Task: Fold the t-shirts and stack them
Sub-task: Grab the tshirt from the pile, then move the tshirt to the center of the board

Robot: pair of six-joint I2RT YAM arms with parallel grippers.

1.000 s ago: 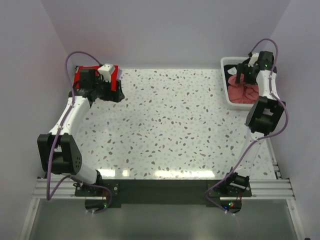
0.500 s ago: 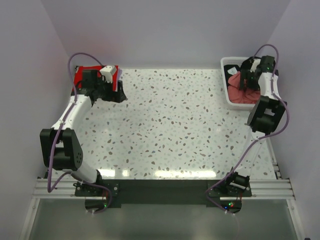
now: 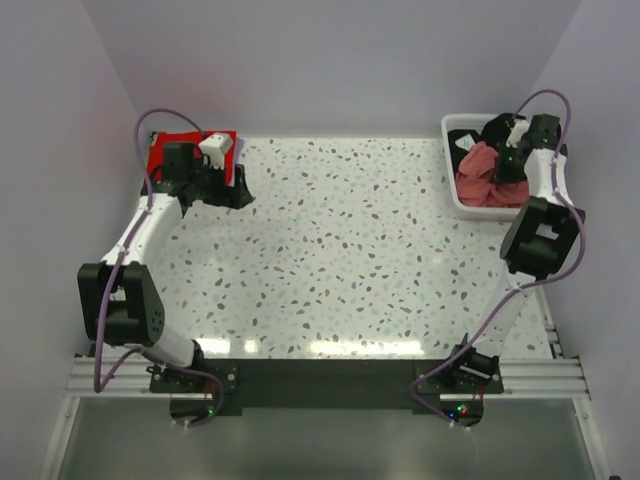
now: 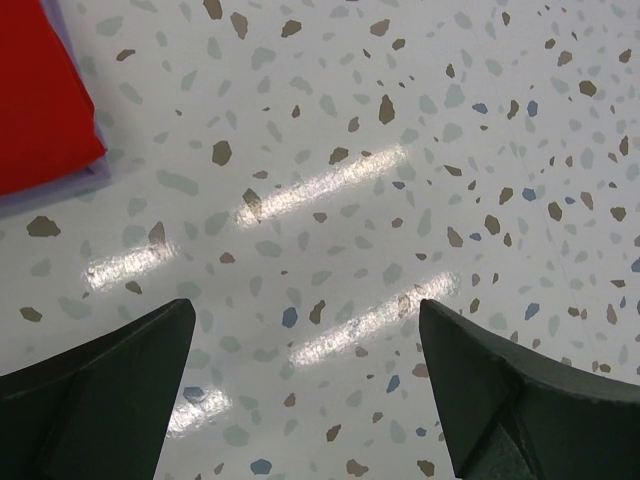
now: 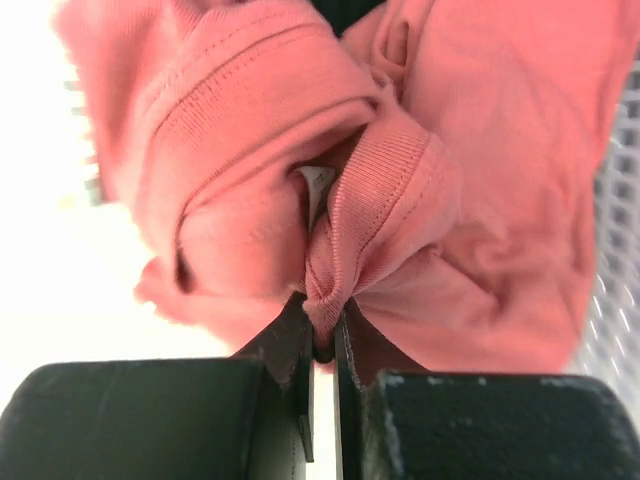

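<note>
at least 4 t-shirts (image 3: 157,155) (image 3: 482,172) (image 3: 461,140), 1 basket (image 3: 450,180)

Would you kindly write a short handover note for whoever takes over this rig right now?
Left gripper: open, empty, hovering over the table beside the red t-shirt.
Right gripper: shut on a fold of the salmon-pink t-shirt, inside the white basket at the far right.
The black t-shirt seems to be the dark cloth in the basket's far corner.
Done: red t-shirt lies flat and squared at the far-left corner, apparently folded.
Left: lift out the pink one, fold it, stack it on the red; then the black.
</note>
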